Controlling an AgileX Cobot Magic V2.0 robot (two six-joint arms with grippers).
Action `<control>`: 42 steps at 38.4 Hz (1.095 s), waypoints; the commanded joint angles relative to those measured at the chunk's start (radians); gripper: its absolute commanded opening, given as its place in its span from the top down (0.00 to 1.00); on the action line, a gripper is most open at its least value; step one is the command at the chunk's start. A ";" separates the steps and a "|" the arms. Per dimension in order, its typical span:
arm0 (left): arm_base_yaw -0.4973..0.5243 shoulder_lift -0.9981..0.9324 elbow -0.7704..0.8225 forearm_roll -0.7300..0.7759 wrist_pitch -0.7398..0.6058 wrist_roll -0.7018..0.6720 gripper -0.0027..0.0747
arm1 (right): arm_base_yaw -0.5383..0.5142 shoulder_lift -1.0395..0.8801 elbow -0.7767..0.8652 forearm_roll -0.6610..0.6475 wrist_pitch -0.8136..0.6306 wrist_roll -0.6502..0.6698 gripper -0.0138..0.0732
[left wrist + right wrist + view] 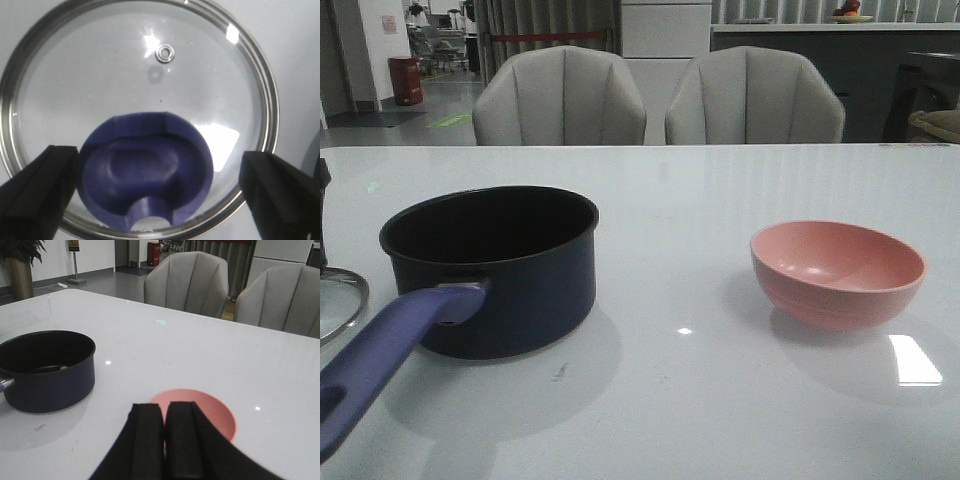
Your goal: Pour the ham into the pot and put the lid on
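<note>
Lid point(140, 100) lies flat on the bench beside the pot point(495, 270). Left jaws are spread wide around its knob point(147, 172); pinching off-middle could tip it. Right jaws are mostly closed.

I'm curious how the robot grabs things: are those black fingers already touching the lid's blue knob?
Apart. The left wrist view shows the left gripper open, its black fingers either side of the lid, with clear glass visible between the right one and the blue knob.

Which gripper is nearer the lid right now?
Left. The left gripper hovers right over the lid, fingers open either side of its knob. The right gripper is mostly closed short of the pink bowl.
</note>
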 commanded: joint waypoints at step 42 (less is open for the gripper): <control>0.040 0.001 -0.029 -0.059 -0.040 -0.010 0.41 | 0.003 0.005 -0.029 0.000 -0.073 -0.001 0.65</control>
